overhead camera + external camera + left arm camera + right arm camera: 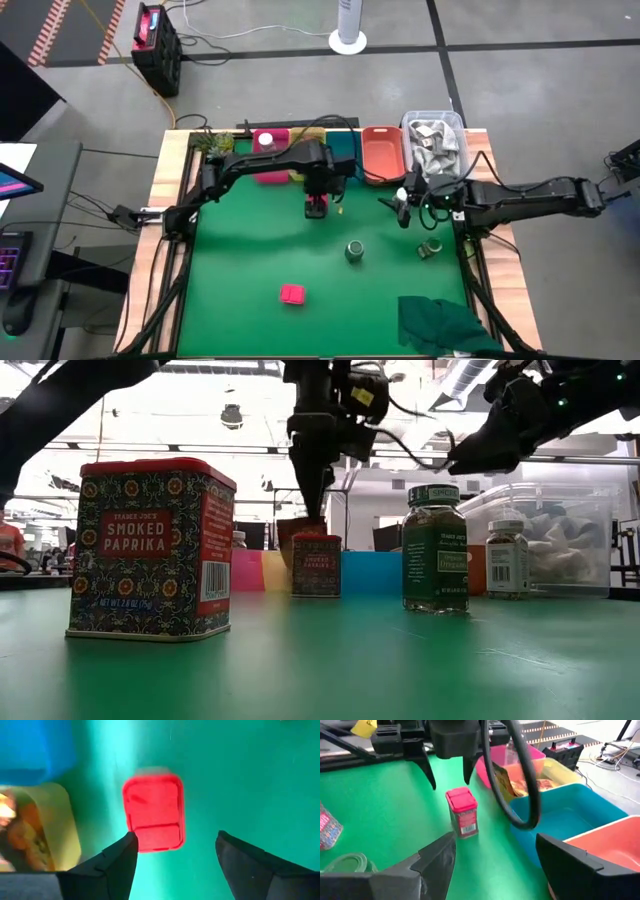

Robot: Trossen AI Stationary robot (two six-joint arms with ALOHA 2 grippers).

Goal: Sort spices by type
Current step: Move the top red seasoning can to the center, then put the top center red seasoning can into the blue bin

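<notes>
A red-lidded paprika box [317, 208] [153, 815] [461, 812] stands upright on the green mat before the bins. My left gripper [172, 855] [317, 193] [311, 510] hangs open just above it, pointing down, with a gap between fingertips and lid. A second paprika box [292, 293] [150, 550] stands nearer the front edge. A green-lidded jar [355, 250] [434, 548] and a smaller pale-capped jar [431, 247] [508, 557] stand to the right. My right gripper [495, 865] [403, 207] hovers open right of the first box, holding nothing.
Pink bin [272, 172], yellow bin [560, 770] holding orange packets [525, 782], blue bin [580, 815] and orange bin [382, 152] line the far edge. A clear tub [433, 140] sits at the far right corner. A dark green cloth [445, 322] lies at the near right.
</notes>
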